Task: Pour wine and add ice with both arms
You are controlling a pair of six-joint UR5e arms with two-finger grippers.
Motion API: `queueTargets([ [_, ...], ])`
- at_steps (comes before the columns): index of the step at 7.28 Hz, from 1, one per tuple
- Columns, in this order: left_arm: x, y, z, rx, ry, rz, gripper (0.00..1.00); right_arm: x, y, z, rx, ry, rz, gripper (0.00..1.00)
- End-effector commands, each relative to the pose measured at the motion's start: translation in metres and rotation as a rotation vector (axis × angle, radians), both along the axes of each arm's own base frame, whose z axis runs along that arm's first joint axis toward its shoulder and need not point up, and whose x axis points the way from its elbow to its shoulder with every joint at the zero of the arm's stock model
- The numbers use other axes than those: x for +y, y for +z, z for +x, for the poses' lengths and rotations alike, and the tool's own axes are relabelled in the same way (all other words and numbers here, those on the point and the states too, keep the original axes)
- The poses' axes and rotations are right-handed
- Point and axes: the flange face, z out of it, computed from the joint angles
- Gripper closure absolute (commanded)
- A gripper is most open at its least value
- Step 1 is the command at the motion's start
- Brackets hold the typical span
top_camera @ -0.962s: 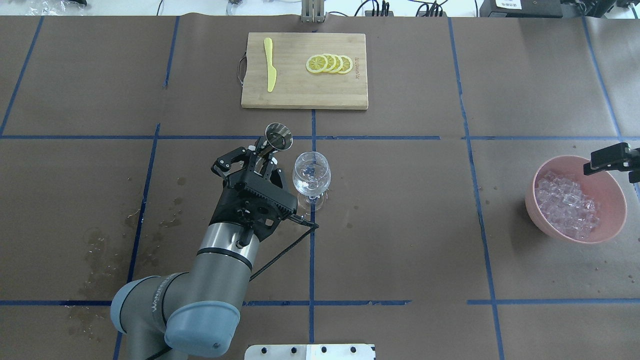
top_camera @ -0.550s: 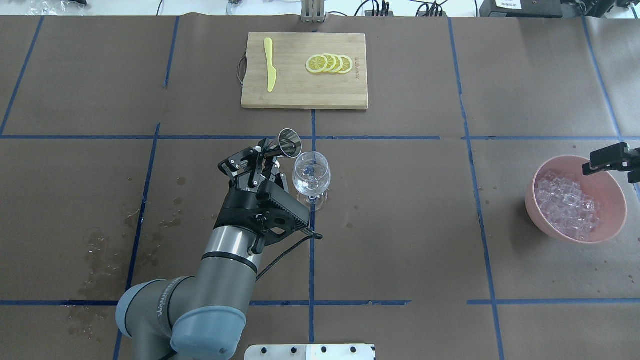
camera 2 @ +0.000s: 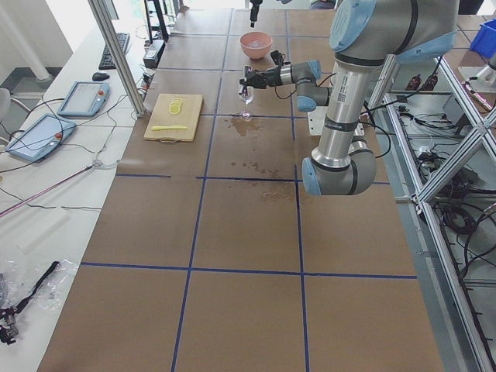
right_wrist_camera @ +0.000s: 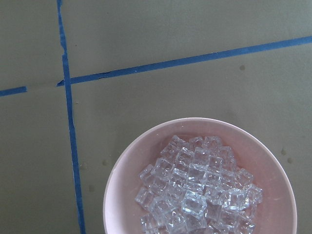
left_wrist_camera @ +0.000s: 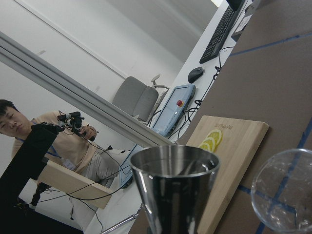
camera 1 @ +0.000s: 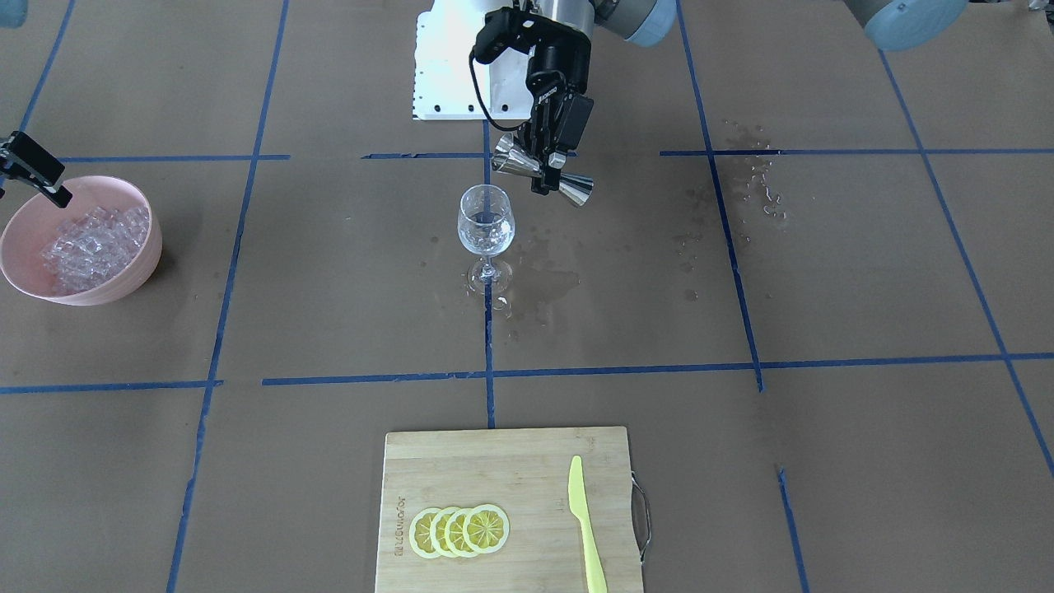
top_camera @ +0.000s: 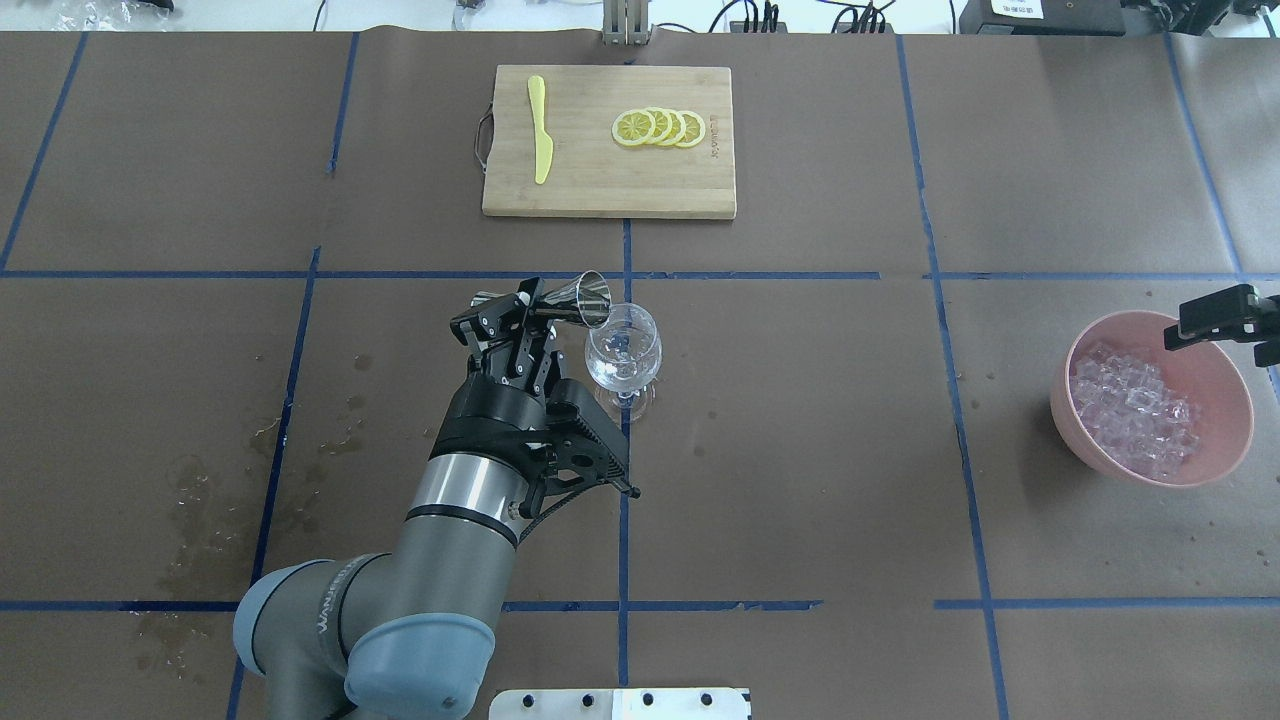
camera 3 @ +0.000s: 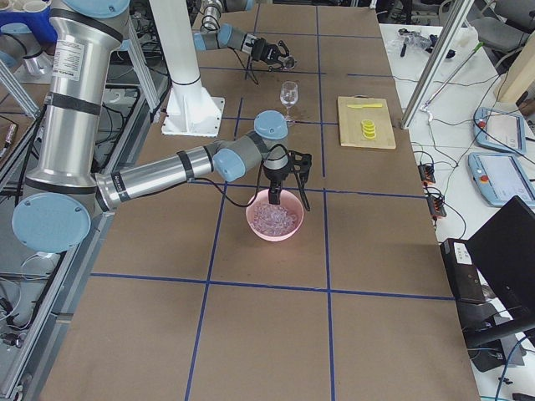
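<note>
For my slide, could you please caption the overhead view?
Left gripper holds a tilted jigger near the glass; ice fills pink bowl.

Bright, even light; soft shadows

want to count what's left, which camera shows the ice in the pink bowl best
The right wrist-mounted view: it looks straight down into the pink bowl, so single ice cubes stand out. Overhead and front-facing views show a glassy heap, exterior right a smaller one, exterior left just the far bowl; the left wrist view misses it.
</note>
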Motion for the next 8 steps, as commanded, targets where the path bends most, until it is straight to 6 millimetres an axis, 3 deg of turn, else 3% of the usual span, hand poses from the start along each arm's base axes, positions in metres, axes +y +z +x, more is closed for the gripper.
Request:
queueTargets([
  [1, -0.0006, -0.0051, 0.0062, -0.124, 0.008, 0.008, 1.00, -0.0009, -0.0003, -0.0005, 0.000, 0.000, 0.000, 0.00],
  [2, -0.0008, -0.0135, 0.0067, -0.196, 0.012, 0.021, 1.00, -0.0012, -0.0012, -0.0008, -0.003, -0.001, 0.002, 0.00],
  [8, -0.0031, -0.0137, 0.0006, -0.425, -0.030, 0.098, 1.00, -0.0013, -0.0005, -0.0009, -0.004, 0.000, -0.002, 0.00],
])
